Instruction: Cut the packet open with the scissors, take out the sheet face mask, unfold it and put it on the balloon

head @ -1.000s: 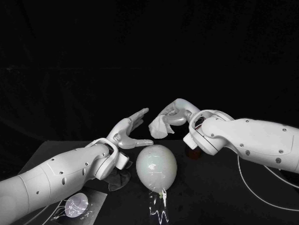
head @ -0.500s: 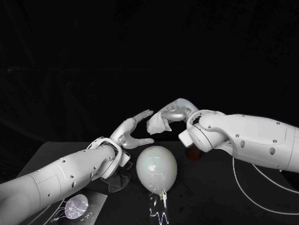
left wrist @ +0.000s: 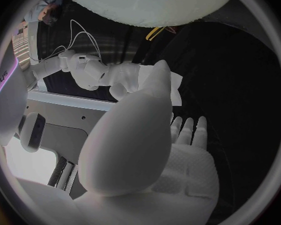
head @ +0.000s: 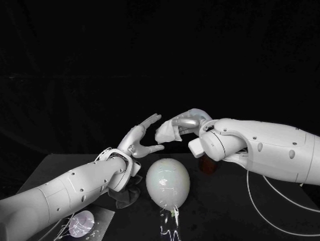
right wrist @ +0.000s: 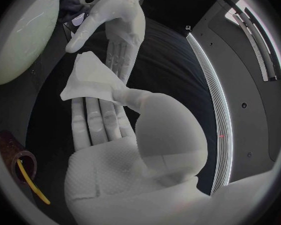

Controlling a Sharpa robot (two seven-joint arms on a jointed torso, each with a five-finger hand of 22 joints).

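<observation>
Pinching the folded mask (head: pixel 166 133) in thumb and fingers, the right hand (head: pixel 183 122) holds it aloft, at 12 o'clock from the balloon (head: pixel 166 182). The left hand (head: pixel 142 138), fingers spread and empty, hovers just beside the mask at 9 o'clock. Unfolding seems the step in hand; next, the left hand likely must pinch a free edge and pull.

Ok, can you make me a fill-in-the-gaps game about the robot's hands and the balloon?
Of the left hand and the right hand, the ____ one pinches the sheet face mask.
The other hand's fingers are spread, holding ____.
The balloon has no ____ on it yet.
Missing words: right; nothing; mask.
</observation>
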